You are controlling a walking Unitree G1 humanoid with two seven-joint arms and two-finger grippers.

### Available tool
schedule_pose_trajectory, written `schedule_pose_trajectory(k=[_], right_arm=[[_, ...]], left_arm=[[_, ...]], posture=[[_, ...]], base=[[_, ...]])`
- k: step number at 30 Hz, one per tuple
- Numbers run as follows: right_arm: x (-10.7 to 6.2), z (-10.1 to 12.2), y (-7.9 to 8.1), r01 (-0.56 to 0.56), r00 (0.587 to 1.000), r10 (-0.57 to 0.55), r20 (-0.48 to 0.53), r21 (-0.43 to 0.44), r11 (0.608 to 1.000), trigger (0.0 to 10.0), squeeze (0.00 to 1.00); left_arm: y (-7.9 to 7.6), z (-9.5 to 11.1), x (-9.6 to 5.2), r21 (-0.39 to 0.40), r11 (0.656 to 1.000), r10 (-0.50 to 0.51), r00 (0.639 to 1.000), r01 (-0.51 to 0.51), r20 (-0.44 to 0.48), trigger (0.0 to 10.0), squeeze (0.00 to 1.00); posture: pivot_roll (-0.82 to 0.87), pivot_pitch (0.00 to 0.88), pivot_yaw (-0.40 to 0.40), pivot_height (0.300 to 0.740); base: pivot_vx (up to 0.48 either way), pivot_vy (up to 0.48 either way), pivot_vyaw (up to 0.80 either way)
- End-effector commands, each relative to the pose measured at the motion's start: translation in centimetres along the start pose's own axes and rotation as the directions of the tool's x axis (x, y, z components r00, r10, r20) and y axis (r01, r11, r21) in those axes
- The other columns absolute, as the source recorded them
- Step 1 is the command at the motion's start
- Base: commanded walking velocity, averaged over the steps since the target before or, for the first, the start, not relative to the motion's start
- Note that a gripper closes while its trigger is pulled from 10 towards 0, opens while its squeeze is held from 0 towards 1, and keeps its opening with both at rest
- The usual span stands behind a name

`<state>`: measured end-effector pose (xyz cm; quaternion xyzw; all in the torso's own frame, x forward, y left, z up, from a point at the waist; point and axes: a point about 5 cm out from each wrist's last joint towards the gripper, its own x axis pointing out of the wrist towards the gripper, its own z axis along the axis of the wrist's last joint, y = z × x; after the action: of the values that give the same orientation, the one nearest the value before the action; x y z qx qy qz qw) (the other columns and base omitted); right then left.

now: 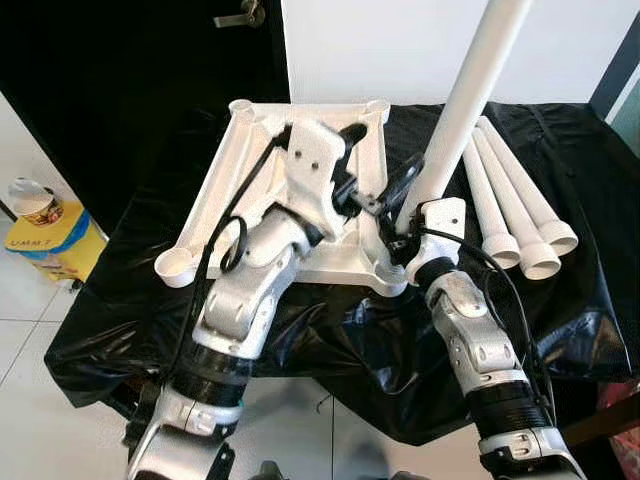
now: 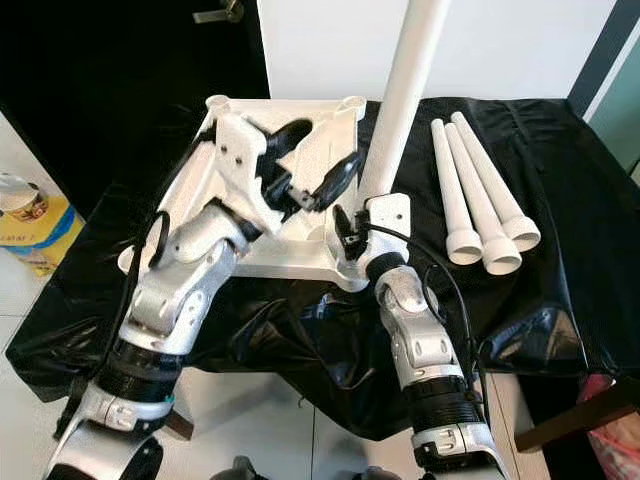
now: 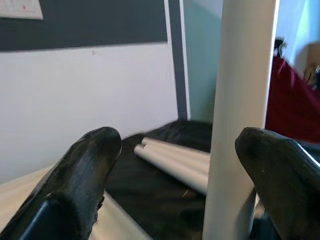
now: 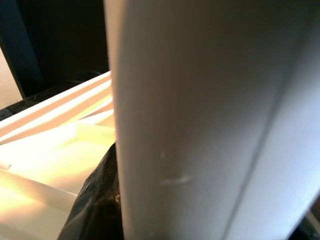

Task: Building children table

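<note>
The white tabletop [image 1: 250, 170] lies upside down on the black-covered table [image 1: 560, 300]. One white leg [image 1: 465, 100] stands upright at its near right corner. My right gripper [image 1: 405, 232] is shut on the base of this leg; the right wrist view shows the leg [image 4: 200, 120] pressed against a black finger [image 4: 95, 200]. My left gripper [image 1: 378, 160] hovers over the tabletop, open and pointing at the upright leg. In the left wrist view the leg [image 3: 242, 120] stands in line with the gap between the spread fingers [image 3: 85, 175], nearer one of them.
Three loose white legs [image 1: 510, 210] lie side by side on the black cloth to the right. A yellow box with a cup on it [image 1: 40, 225] sits on the floor at the left. A dark door [image 1: 120, 80] and a white wall stand behind.
</note>
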<state>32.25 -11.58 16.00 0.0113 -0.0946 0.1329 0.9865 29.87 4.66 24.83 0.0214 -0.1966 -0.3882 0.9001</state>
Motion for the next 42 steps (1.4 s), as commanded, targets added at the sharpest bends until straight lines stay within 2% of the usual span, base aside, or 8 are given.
schedule_pose_trajectory(k=[1,6,12,17,29,35,39,42], right_arm=[[0.1,-0.5,0.3,0.001,1.000,-0.001,0.000,-0.005,1.000,10.0,0.00],[0.1,-0.7,0.3,0.003,1.000,-0.003,-0.004,-0.005,1.000,10.0,0.00],[0.2,-1.6,0.4,0.015,1.000,-0.015,-0.027,-0.016,1.000,10.0,0.00],[0.7,-2.3,0.7,0.015,0.999,-0.016,-0.043,-0.022,1.000,10.0,0.00],[1.4,-3.4,0.8,0.025,0.997,-0.029,-0.075,-0.047,0.999,10.0,0.00],[1.2,-4.0,1.3,-0.044,0.995,0.033,-0.093,-0.124,0.991,10.0,0.00],[1.1,-4.2,1.4,-0.063,0.994,0.049,-0.099,-0.139,0.988,10.0,0.00],[0.9,-4.7,1.6,-0.117,0.989,0.094,-0.118,-0.211,0.970,10.0,0.00]], left_arm=[[-0.1,-2.3,-1.0,0.062,0.998,0.026,0.996,-0.020,-0.088,10.0,0.00],[-0.2,-2.9,-1.3,0.067,0.998,0.022,0.994,-0.014,-0.111,10.0,0.00],[-1.0,-4.3,-2.2,0.021,1.000,-0.018,0.983,0.023,-0.181,10.0,0.00],[-2.3,-5.3,-3.5,-0.003,0.992,-0.121,0.959,0.124,-0.258,10.0,0.00],[-3.1,-7.0,-5.9,-0.010,0.979,-0.194,0.908,0.205,-0.371,10.0,0.00],[-3.2,-7.5,-6.8,-0.002,0.976,-0.200,0.889,0.219,-0.412,10.0,0.00],[-3.1,-7.5,-6.9,0.001,0.976,-0.197,0.887,0.217,-0.418,10.0,0.00],[-2.9,-7.4,-7.1,0.007,0.977,-0.189,0.886,0.212,-0.424,10.0,0.00]], posture=[[0.02,0.000,0.001,0.740],[0.02,0.000,0.001,0.740],[0.02,0.000,0.004,0.740],[0.02,0.000,0.003,0.740],[0.04,0.000,-0.006,0.740],[0.05,0.006,-0.006,0.740],[0.05,0.008,-0.006,0.740],[0.05,0.011,-0.001,0.740]], base=[[0.000,0.000,0.00],[0.000,0.000,0.00],[0.000,0.000,0.00],[0.000,0.000,0.00],[0.000,0.000,0.00],[0.000,0.000,0.00],[0.000,0.000,0.00],[0.000,0.000,0.00]])
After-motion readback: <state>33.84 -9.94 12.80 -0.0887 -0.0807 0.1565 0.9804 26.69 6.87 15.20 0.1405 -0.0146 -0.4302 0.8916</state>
